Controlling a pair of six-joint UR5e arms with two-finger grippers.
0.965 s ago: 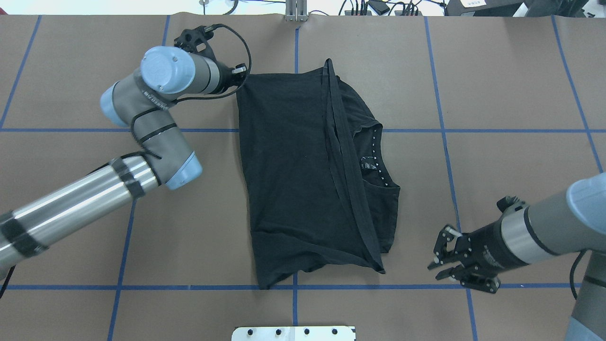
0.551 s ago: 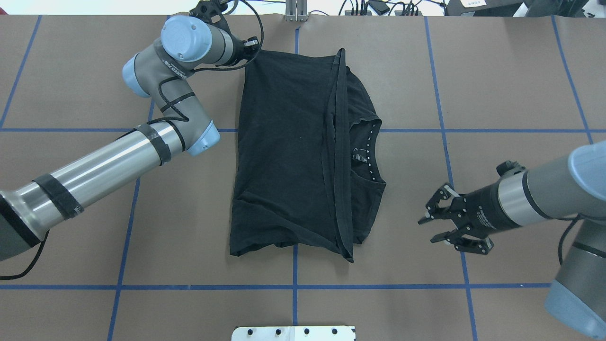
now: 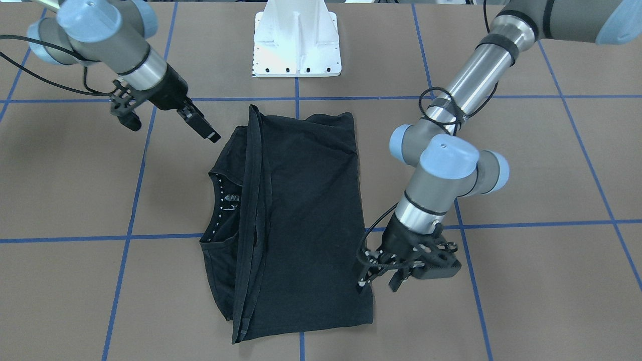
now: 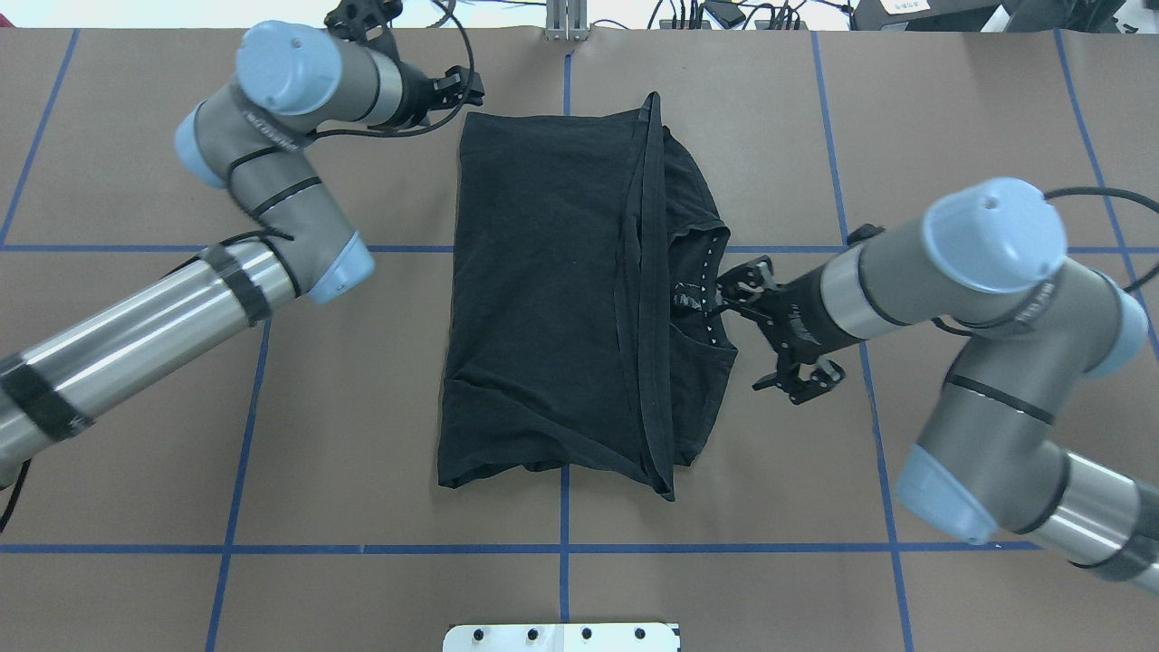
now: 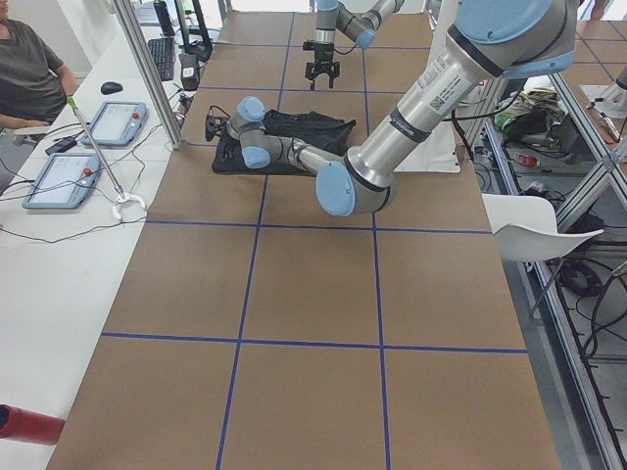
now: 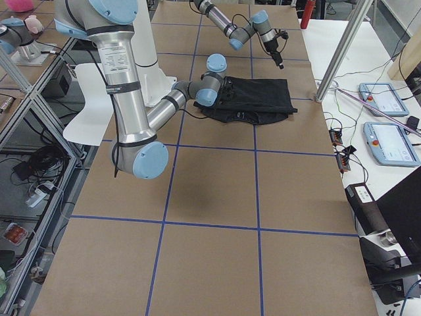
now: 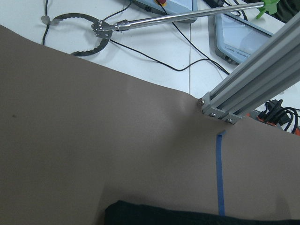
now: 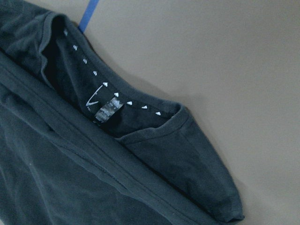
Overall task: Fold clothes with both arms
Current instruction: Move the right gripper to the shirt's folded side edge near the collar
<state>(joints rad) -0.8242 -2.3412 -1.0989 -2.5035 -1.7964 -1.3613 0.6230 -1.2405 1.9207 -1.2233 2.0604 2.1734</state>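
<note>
Bright even light; soft faint shadows on table [image 4: 362, 435]; views sharp; black T-shirt [image 4: 543, 299] folds barely legible.

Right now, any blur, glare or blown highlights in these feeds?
Overhead exterior: sharp, even light, but the black T-shirt reads nearly flat, folds faint. Exterior front-facing: white pedestal close to blown out. Right wrist-mounted: collar label crisp. Left wrist-mounted: in focus, white bench bright. No obvious motion blur anywhere.

One black T-shirt [image 4: 552, 299]; two arms, left arm [image 4: 145, 326] and right arm [image 4: 987, 263]; one white pedestal [image 3: 297, 40]; two control tablets [image 6: 383, 96]; one seated person [image 5: 29, 73].
</note>
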